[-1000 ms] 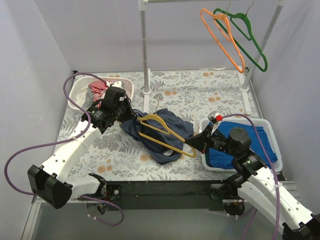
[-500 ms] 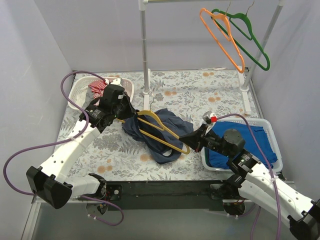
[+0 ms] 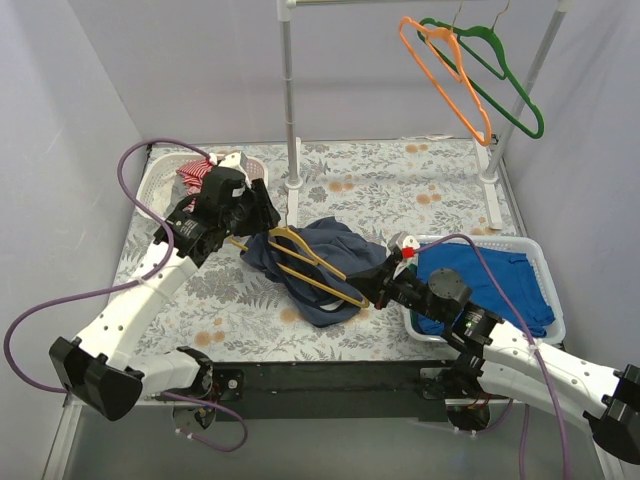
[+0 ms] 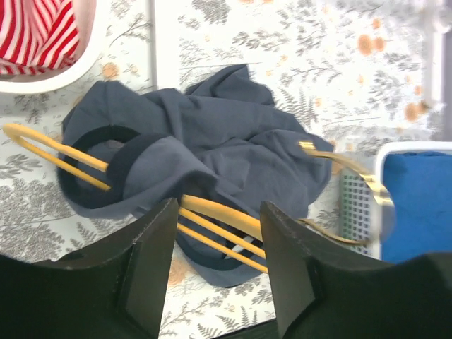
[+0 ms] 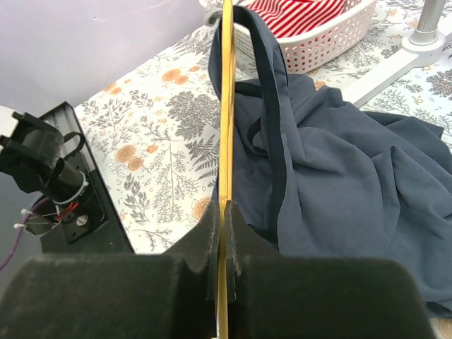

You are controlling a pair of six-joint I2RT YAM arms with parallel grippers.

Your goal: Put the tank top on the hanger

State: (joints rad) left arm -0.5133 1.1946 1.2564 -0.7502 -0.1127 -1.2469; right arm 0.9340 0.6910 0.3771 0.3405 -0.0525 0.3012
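The navy tank top (image 3: 335,250) lies crumpled mid-table. The yellow hanger (image 3: 305,262) lies slanted across it, one arm passing through a banded opening (image 4: 99,166). My right gripper (image 3: 370,292) is shut on the hanger's near end (image 5: 225,141) and holds it edge-on; a strap (image 5: 277,106) hangs beside it. My left gripper (image 3: 262,214) hovers open above the tank top's left edge. Between its fingers (image 4: 152,261) there is only the hanger (image 4: 226,222) and cloth (image 4: 212,134) below.
A white basket (image 3: 152,190) with red-striped cloth sits back left. A second white basket (image 3: 545,318) with bright blue cloth stands right. The rack pole (image 3: 291,120) and its foot stand behind the tank top. Orange (image 3: 445,75) and green (image 3: 500,70) hangers hang from the rail.
My left gripper has opened and let go of the tank top's left edge. The right arm has pushed the hanger leftward, further into the garment.
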